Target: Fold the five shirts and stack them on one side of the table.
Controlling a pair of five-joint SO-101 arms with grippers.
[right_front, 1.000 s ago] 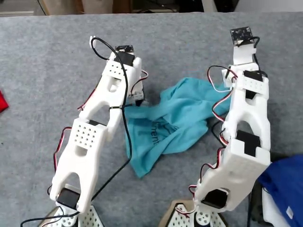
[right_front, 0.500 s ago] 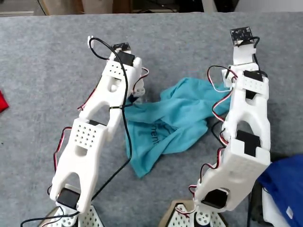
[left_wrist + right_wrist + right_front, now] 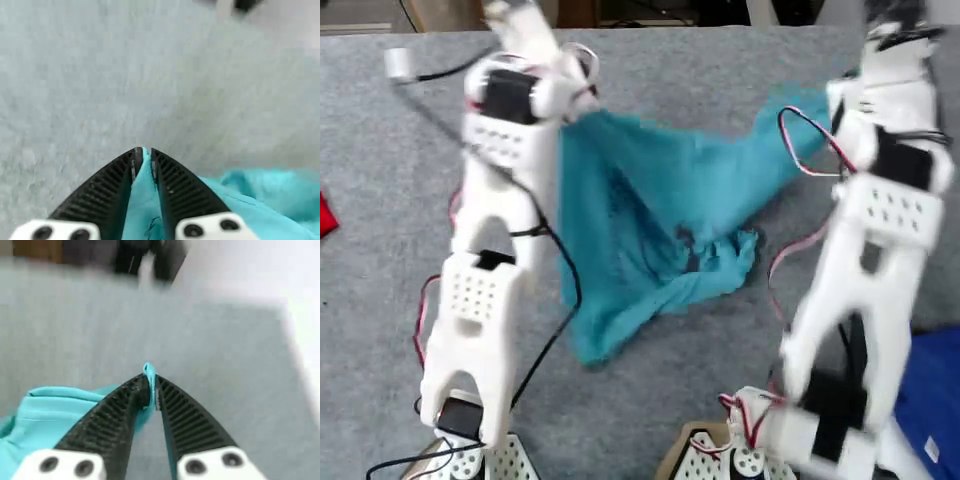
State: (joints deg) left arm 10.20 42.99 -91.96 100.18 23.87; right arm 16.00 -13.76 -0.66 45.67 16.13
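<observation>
Teal shirt hangs stretched between the two arms over the far half of the table, upper edge raised, lower part bunched and dragging on the felt midway between the arms. Left gripper has its fingers pressed together on a thin fold of the cloth, which looks like a solid hold. Right gripper pinches only a small nub of fabric that pokes just past the tips (the weak point here, I'd say). Main risk: that thin right-hand bite slips if the arms pull further apart or swing fast, the corner drops and the spread is lost. Second risk: the lower hem is twisted and crumpled, so laying it down as it is would likely trap creases under the fold. Third: the black cable on the left arm hangs just beside the shirt's edge and could snag the cloth on the way down. Edges: both grippers sit near the far edge of the table, so there is little room to go further out. Open felt lies left of the left arm and in the near middle between the bases. A blue shirt sits at the near right by the right arm's base, a red item at the left edge, both well apart from the teal one
</observation>
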